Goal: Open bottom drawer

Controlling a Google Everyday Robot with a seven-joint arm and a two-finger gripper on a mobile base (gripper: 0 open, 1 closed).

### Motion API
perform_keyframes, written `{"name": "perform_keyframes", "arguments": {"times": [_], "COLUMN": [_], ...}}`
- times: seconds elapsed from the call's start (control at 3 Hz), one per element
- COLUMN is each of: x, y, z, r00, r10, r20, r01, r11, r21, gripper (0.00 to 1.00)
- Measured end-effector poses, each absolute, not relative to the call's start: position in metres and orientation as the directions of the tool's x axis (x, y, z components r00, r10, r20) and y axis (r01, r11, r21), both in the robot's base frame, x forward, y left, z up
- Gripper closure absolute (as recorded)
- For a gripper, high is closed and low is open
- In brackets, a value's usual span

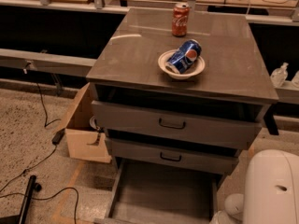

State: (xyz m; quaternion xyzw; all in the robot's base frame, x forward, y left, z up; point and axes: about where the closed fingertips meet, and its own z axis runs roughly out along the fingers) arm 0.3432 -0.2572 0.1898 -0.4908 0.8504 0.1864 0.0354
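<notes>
The bottom drawer (163, 190) of the grey cabinet (224, 55) stands pulled far out toward me. Its bare grey floor and left side wall (114, 190) show, while its front and black loop handle are cut off by the bottom edge of the view. My gripper is below the bottom edge at the lower right, out of view. Only a rounded white part of my arm (233, 204) shows beside the drawer's right front corner.
The top drawer (173, 123) and middle drawer (170, 157) are slightly ajar. A white bowl (181, 69) holding a Pepsi can (183, 56) and a red can (180, 20) stand on the cabinet. A cardboard box (84, 129) and cables (42, 162) lie left. My white body (271, 185) is right.
</notes>
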Motion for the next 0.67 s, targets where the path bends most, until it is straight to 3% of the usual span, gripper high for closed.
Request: {"name": "perform_keyframes", "arguments": {"times": [0.33, 0.67], "x": [0.356, 0.396], "y": [-0.278, -0.304], "z": [0.223, 0.266], "r00": [-0.507, -0.473], "r10": [-0.824, -0.842], "r20": [-0.255, -0.260], "r01": [-0.861, -0.875], "r11": [0.469, 0.482], "r21": [0.197, 0.029], "gripper": [1.00, 1.00]}}
